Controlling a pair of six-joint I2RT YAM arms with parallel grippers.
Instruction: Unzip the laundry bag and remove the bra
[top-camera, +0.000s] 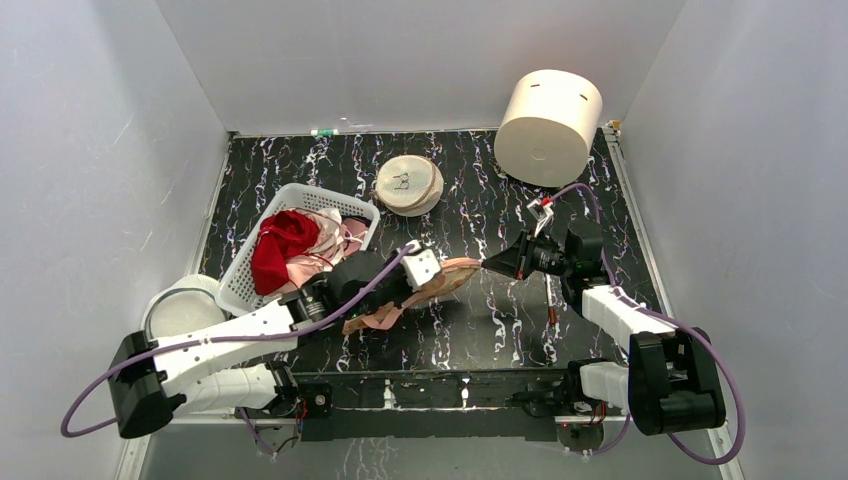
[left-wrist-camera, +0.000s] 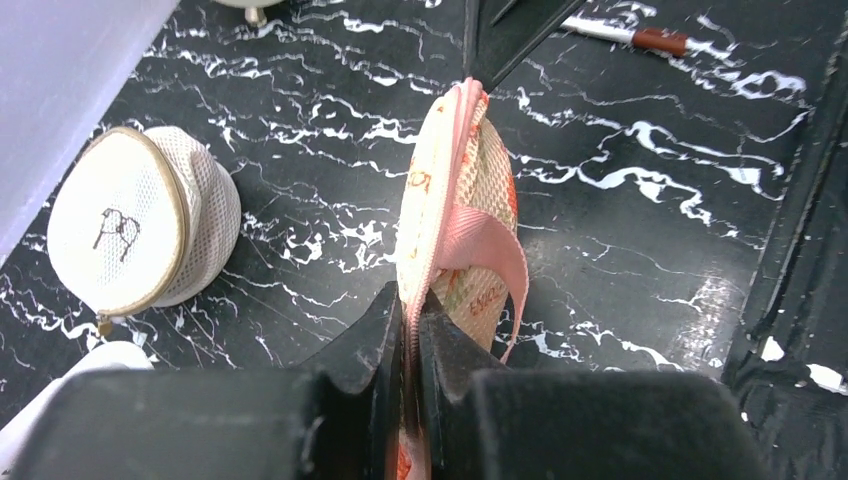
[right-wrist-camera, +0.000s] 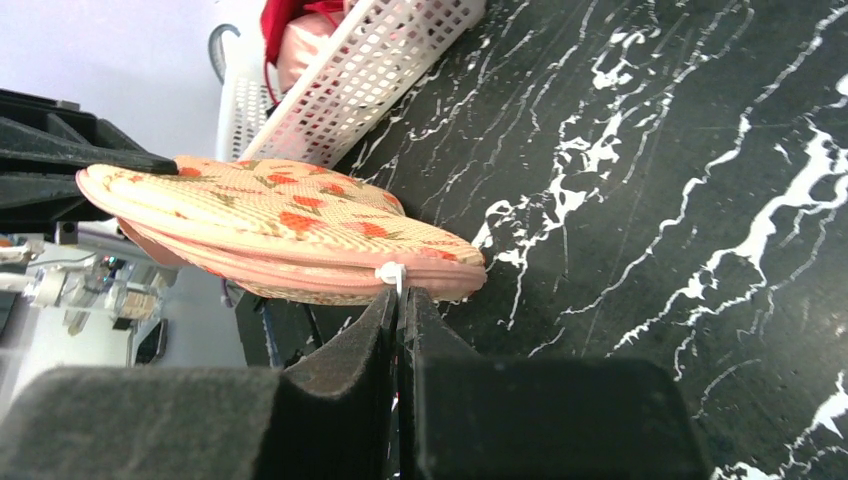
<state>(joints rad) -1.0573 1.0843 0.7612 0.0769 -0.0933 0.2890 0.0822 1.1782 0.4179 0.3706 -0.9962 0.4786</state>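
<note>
Two-handed setup only: clamping laundry bag (right-wrist-camera: 280, 225) edge in left hand (left-wrist-camera: 412, 330), pinching zip pull (right-wrist-camera: 390, 272) in right hand (right-wrist-camera: 400, 305); left to do: unzipping, pulling bra out.

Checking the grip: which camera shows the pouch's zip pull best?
Right wrist: the white zip pull sits pinched in the right claw. Left wrist shows only the pink zip line of the pouch; top view hides it.
</note>
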